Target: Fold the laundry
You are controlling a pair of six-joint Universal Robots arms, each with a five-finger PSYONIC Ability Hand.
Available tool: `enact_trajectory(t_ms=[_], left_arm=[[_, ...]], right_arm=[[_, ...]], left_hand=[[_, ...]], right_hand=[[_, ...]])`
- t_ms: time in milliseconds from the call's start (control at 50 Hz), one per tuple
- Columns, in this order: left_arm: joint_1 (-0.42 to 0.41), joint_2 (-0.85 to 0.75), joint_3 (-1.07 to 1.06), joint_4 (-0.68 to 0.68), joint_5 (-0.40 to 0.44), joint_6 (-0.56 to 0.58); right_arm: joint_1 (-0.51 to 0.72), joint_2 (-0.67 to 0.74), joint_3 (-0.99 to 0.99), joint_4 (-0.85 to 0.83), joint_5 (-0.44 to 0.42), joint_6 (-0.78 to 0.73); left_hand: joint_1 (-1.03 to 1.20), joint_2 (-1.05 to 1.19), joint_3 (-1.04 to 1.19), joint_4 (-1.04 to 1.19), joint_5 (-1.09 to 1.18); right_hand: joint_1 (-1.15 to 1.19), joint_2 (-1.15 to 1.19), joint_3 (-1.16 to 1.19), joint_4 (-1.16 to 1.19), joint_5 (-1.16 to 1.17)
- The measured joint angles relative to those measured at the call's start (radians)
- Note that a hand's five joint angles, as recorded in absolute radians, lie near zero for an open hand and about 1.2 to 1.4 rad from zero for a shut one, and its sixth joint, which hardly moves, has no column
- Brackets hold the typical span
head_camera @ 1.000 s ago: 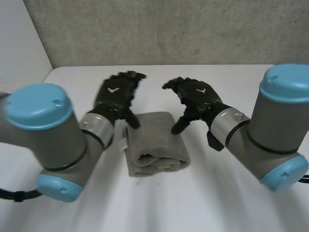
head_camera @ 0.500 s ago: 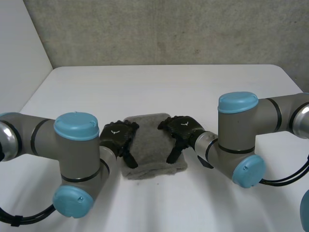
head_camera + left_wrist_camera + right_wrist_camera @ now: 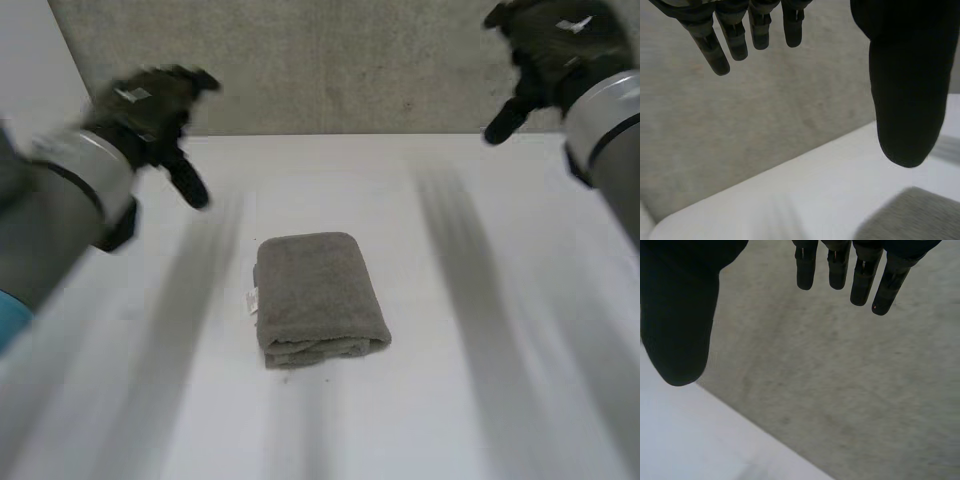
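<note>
A grey towel (image 3: 316,297) lies folded into a compact stack in the middle of the white table (image 3: 480,380); a small white tag sticks out of its left edge. A corner of that towel (image 3: 912,215) lies below the thumb in the left wrist view. My left hand (image 3: 150,110) hangs high at the far left, open and empty, well away from the towel. My right hand (image 3: 555,40) is raised at the far right, also open and empty. Each wrist view has straight fingers (image 3: 735,37) (image 3: 850,267) spread from the thumb with nothing between.
A grey concrete wall (image 3: 340,60) runs behind the table's far edge. A pale wall (image 3: 35,80) borders the left side.
Both hands have left the towel, lifted and swung outward to the far sides. The arms have drawn back from the middle. The towel stays folded in place.
</note>
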Motion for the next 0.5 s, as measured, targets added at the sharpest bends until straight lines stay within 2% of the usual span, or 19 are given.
enact_trajectory(t_ms=[80,140,380,500], left_arm=[[0.070,0.048,0.086,-0.123,0.009,-0.040],[0.093,0.064,0.114,-0.166,0.021,-0.063],[0.091,0.073,0.083,-0.178,0.100,-0.088],[0.089,0.098,0.064,-0.175,0.111,-0.087]], right_arm=[[-0.040,-0.037,-0.025,0.061,0.009,-0.008],[-0.050,-0.044,-0.045,0.104,0.007,-0.008],[-0.040,-0.048,-0.034,0.143,0.000,-0.002],[-0.022,-0.090,0.000,0.140,0.000,0.000]], left_hand=[[0.000,-0.002,0.000,0.000,0.000],[0.000,-0.002,-0.001,0.000,0.000],[-0.005,-0.002,-0.001,0.000,0.000],[-0.005,-0.002,-0.001,0.000,0.000]], right_hand=[[0.000,0.000,0.000,0.000,0.000],[0.000,0.000,0.000,0.000,0.000],[0.000,0.000,0.000,0.000,0.000],[0.000,0.000,0.000,0.000,0.000]])
